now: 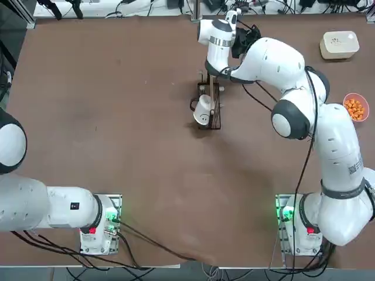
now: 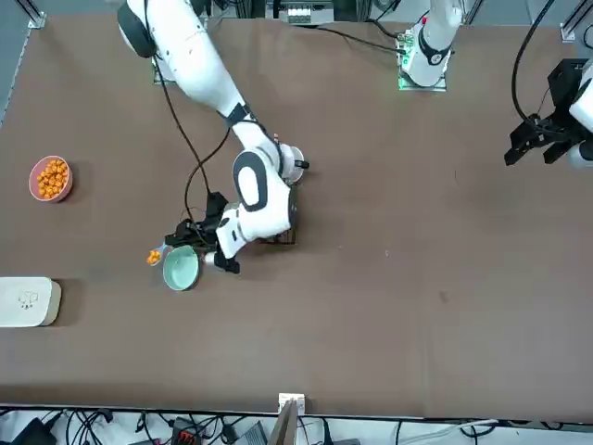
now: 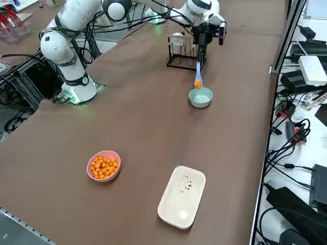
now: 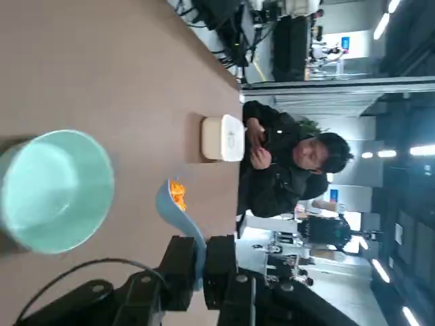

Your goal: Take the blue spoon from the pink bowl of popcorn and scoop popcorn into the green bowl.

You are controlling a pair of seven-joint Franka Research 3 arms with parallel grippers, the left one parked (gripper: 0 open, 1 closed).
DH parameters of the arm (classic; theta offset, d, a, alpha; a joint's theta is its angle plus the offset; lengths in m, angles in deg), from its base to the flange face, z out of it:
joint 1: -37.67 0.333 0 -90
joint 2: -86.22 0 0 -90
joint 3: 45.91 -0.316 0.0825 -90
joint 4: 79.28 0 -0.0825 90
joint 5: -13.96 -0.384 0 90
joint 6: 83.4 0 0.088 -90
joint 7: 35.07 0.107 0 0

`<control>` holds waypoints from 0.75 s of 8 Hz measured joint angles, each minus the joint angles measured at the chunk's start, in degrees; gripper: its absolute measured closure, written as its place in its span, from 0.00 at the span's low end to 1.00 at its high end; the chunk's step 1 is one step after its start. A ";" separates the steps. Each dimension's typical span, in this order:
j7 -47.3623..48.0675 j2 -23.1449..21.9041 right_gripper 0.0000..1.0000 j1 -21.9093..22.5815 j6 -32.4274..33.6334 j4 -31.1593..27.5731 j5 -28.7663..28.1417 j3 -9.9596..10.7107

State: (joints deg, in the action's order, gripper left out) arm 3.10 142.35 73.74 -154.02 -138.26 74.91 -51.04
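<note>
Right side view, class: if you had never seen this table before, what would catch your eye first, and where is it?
The right gripper, shut on the blue spoon, holds a scoop of orange popcorn just above the green bowl near the table's far end. Closer to the camera sits the pink bowl, full of popcorn, with a white box beside it.

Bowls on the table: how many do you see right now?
2. The pink bowl with popcorn sits near the table's right edge, by the white box. The green bowl sits beside the wire rack, under the blue spoon in the right end effector.
</note>
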 joint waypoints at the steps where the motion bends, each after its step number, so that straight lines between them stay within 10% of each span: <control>1: 0.00 0.01 0.89 0.04 -0.83 0.19 -1.55 -0.49; 6: 0.02 0.00 0.89 -1.83 -7.56 1.90 -10.87 -0.57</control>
State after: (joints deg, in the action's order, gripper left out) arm 3.11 142.36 71.91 -161.58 -136.36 64.04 -51.61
